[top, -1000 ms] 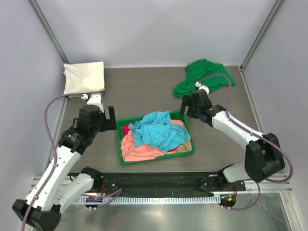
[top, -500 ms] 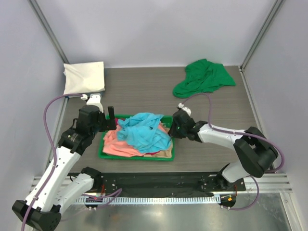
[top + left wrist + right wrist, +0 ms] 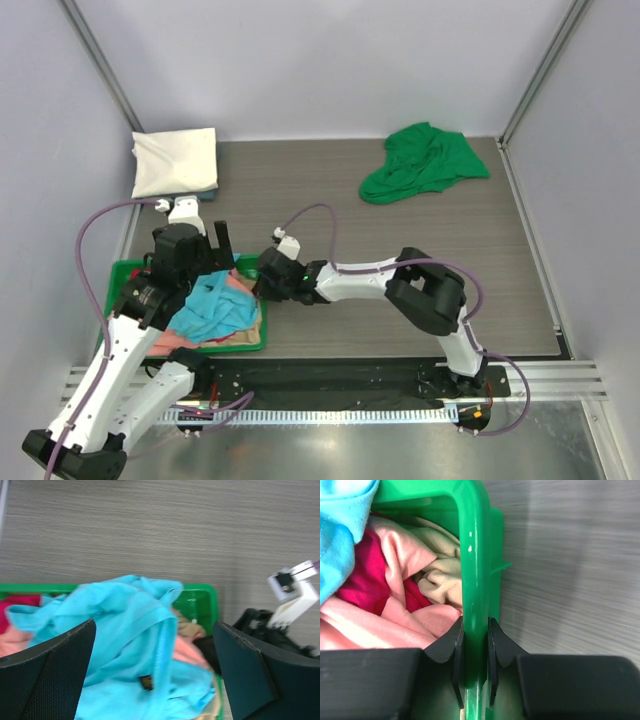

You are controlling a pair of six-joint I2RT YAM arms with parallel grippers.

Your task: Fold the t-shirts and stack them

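Note:
The green bin (image 3: 125, 268) lies at the near left, heaped with t-shirts: a light blue one (image 3: 208, 308) on top, salmon-pink (image 3: 240, 290) beneath. My right gripper (image 3: 262, 283) is shut on the bin's right rim (image 3: 475, 555), one finger inside and one outside. Beside that rim lie salmon-pink (image 3: 405, 550), red (image 3: 362, 575) and beige (image 3: 442, 577) cloth. My left gripper (image 3: 155, 680) hangs open over the light blue t-shirt (image 3: 125, 645), holding nothing. A bright green t-shirt (image 3: 425, 162) lies crumpled at the back right. A cream-white t-shirt (image 3: 176, 162) lies folded at the back left.
The right arm (image 3: 370, 280) stretches across the table's middle from its base at the near right. The bin's left end reaches the table's left edge, under the left arm (image 3: 130, 320). Grey walls close in the table on three sides.
My right gripper shut on the bin's rim and moved the bin from the table's middle to the near left. The bin now sits under the left gripper, which stayed open.

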